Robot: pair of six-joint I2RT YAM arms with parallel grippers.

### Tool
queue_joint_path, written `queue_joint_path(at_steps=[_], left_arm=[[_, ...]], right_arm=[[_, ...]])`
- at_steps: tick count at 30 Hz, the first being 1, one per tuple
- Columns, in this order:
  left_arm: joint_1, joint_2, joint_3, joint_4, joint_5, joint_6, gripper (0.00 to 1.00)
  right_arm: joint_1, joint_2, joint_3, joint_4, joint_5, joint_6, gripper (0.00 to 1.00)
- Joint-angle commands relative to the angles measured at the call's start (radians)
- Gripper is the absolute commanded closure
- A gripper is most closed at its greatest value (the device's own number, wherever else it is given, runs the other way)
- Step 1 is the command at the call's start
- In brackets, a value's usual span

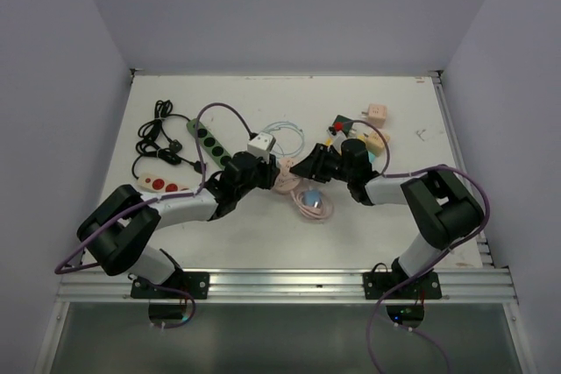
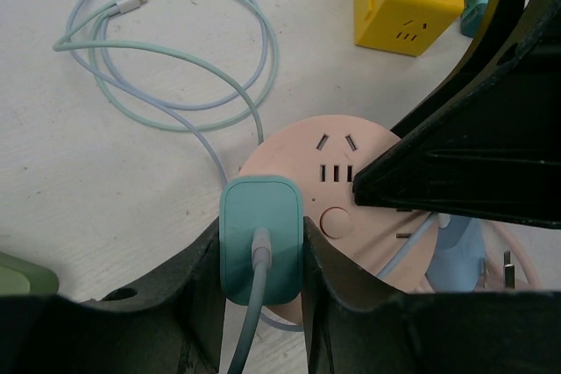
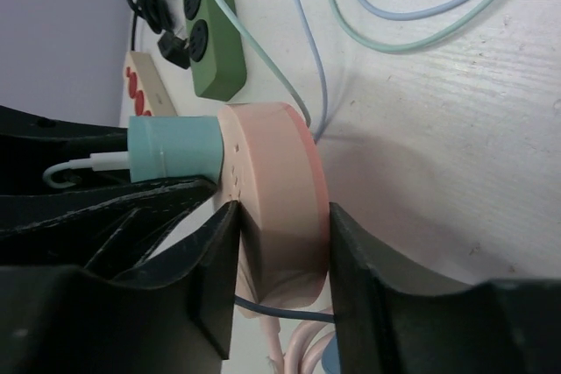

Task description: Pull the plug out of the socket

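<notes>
Teal against pink fills both wrist views. The teal plug (image 2: 260, 232) is seated in the face of the round pink socket (image 2: 302, 151), near the middle of the bench (image 1: 403, 216) where my two arms meet nose to nose.

My left gripper (image 2: 260, 282) is clamped on the plug, one finger pressed to each side of its body. The plug's cable (image 2: 250, 326) runs out between the fingers toward the camera.

My right gripper (image 3: 279, 260) is clamped on the socket across its thickness, one finger on the face and the other on the back. I cannot tell whether the socket is touching the bench. From the left wrist, that right finger lies as a black wedge across the socket face, just beside the plug, and covers some of the outlets.

Around the work:
- Looped pale blue and mint cables (image 2: 166, 50) lie just beyond the socket, with strands running in behind it.
- A yellow cube adapter (image 2: 408, 2) sits farther off, toward the right arm's side.
- A green power strip (image 1: 209, 142) and a cream strip with red buttons (image 1: 158, 184) lie on the left, with a black cable bundle (image 1: 158, 133) near them.
- A white wrist camera is mounted close behind the left gripper.
- A pink cube (image 1: 378, 113) sits well apart at the back right.
</notes>
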Motion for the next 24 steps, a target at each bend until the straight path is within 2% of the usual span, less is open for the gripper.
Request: queue_joint_path(at_steps=[1, 6, 9, 12, 17, 19, 23, 24], left_arm=[[-0.006, -0.033, 0.016, 0.155, 0.029, -0.003, 1.00], [-0.028, -0.012, 0.065, 0.069, -0.070, 0.046, 1.00], [-0.058, 0.006, 0.097, 0.033, -0.140, 0.083, 1.00], [-0.087, 0.020, 0.120, 0.012, -0.173, 0.102, 1.00], [-0.087, 0.014, 0.116, -0.001, -0.183, 0.073, 1.00], [-0.072, 0.007, 0.108, -0.002, -0.132, 0.039, 1.00], [0.072, -0.032, 0.035, 0.061, 0.119, -0.142, 1.00], [0.093, -0.038, 0.019, 0.097, 0.138, -0.164, 1.00]], right_arm=[[0.003, -0.003, 0.018, 0.106, -0.067, 0.043, 0.63], [0.003, -0.028, 0.024, 0.065, -0.057, 0.024, 0.87], [0.003, -0.035, 0.025, 0.042, -0.054, 0.021, 0.95], [0.003, -0.042, 0.028, 0.025, -0.056, 0.024, 1.00], [-0.011, -0.042, 0.021, 0.014, -0.048, 0.023, 1.00], [-0.031, -0.042, 0.013, 0.015, -0.050, 0.021, 1.00], [-0.059, -0.032, -0.021, 0.045, -0.054, 0.014, 1.00], [-0.062, -0.032, -0.024, 0.048, -0.054, 0.011, 1.00]])
